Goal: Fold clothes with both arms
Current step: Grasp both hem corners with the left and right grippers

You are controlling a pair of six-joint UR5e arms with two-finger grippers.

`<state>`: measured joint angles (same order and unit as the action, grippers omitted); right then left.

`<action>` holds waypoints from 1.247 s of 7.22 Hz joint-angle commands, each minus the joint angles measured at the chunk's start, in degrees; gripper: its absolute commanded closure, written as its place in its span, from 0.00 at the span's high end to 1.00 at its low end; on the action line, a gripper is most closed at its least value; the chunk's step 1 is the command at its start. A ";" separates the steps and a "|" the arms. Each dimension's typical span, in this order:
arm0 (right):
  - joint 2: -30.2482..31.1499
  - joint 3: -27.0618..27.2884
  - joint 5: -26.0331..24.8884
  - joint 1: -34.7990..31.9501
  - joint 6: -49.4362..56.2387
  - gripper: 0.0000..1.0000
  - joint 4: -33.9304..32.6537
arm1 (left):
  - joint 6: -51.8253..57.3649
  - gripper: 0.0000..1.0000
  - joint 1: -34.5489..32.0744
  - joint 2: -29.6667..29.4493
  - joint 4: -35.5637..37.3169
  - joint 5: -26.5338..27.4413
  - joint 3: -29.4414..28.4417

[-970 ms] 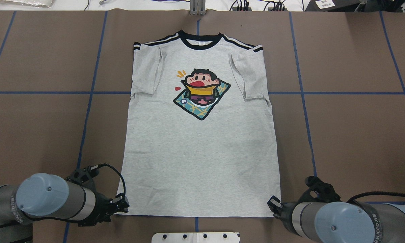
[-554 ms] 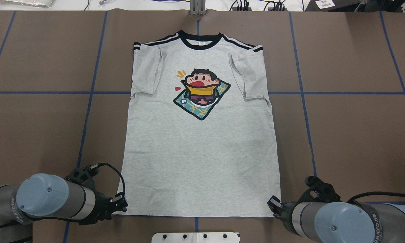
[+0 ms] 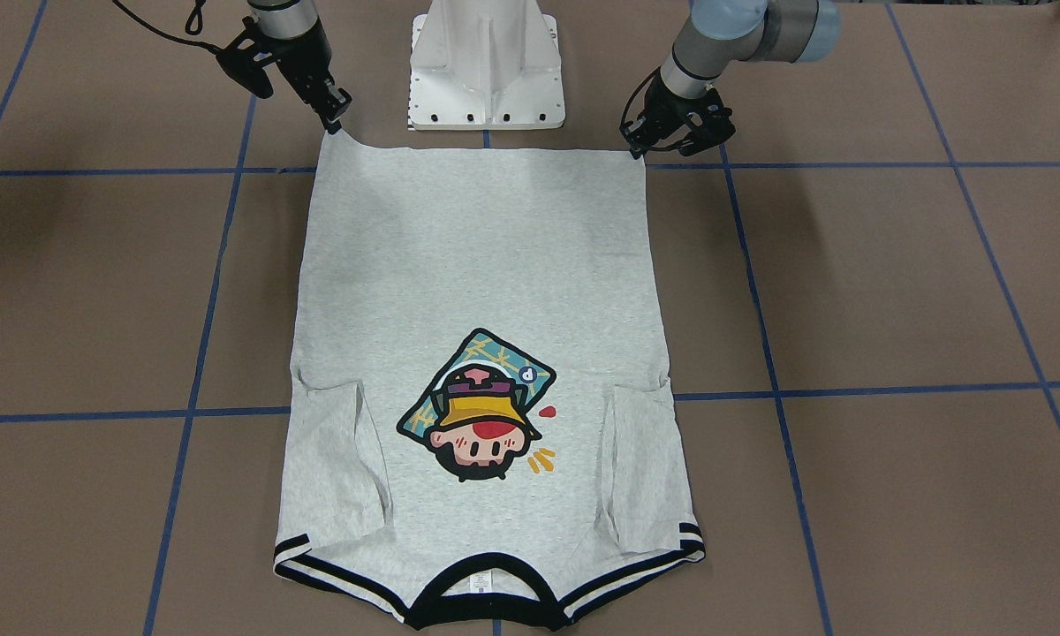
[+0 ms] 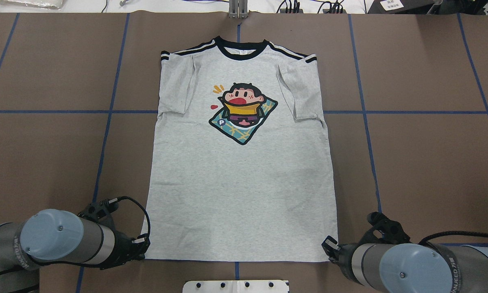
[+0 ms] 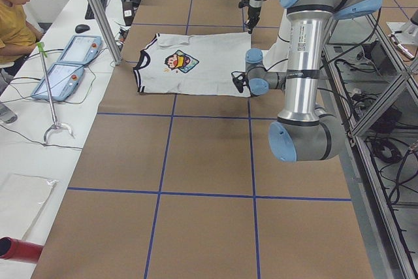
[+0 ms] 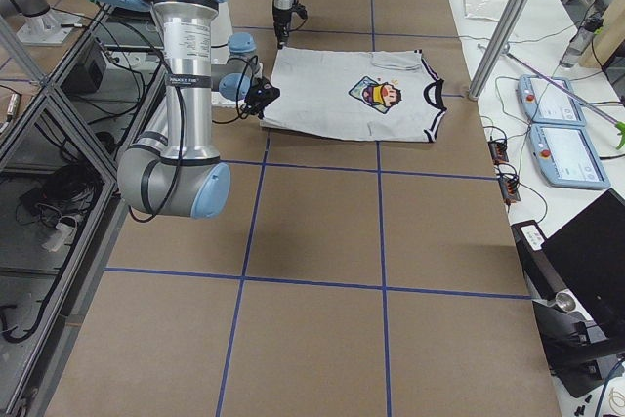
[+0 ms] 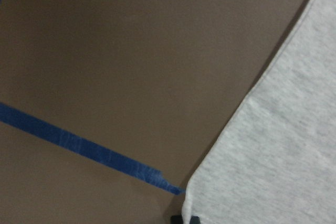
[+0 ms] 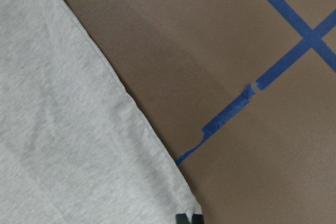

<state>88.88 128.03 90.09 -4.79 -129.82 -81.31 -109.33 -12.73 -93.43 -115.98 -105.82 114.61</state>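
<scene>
**Grey T-shirt flat, a pincer at each hem corner**

The T-shirt (image 4: 240, 183) lies spread print-up in the middle of the brown desk (image 4: 423, 162), with its sleeves folded inward and its collar away from the robot. The right pincer (image 3: 334, 115) is clamped on one hem corner, which rises to a small peak. The left pincer (image 4: 143, 245) meets the other hem corner; I cannot tell whether it grips.

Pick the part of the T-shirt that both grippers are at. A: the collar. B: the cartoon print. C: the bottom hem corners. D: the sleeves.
C: the left gripper and right gripper are each at one bottom hem corner of the T-shirt, opposite the collar.
</scene>
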 commanded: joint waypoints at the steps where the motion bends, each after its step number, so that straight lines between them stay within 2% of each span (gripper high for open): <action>1: 0.15 0.29 0.00 -0.22 0.00 0.00 0.01 | 0.60 0.00 -0.02 -0.09 0.05 0.00 1.40; 4: 0.77 2.22 0.00 1.53 -0.44 0.00 -0.17 | 0.61 0.00 0.07 -0.09 4.33 -0.09 9.11; 7: 4.28 6.53 -0.52 2.50 -0.70 0.00 -0.25 | 0.26 0.00 -0.37 -0.09 8.05 -0.26 15.81; 9: 3.50 6.19 -0.61 -3.45 0.08 0.00 -0.34 | 2.61 0.00 -4.73 -0.96 8.40 -0.61 16.88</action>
<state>92.72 134.40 89.64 -5.20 -130.28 -81.58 -108.38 -14.48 -93.94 -107.80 -106.26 131.01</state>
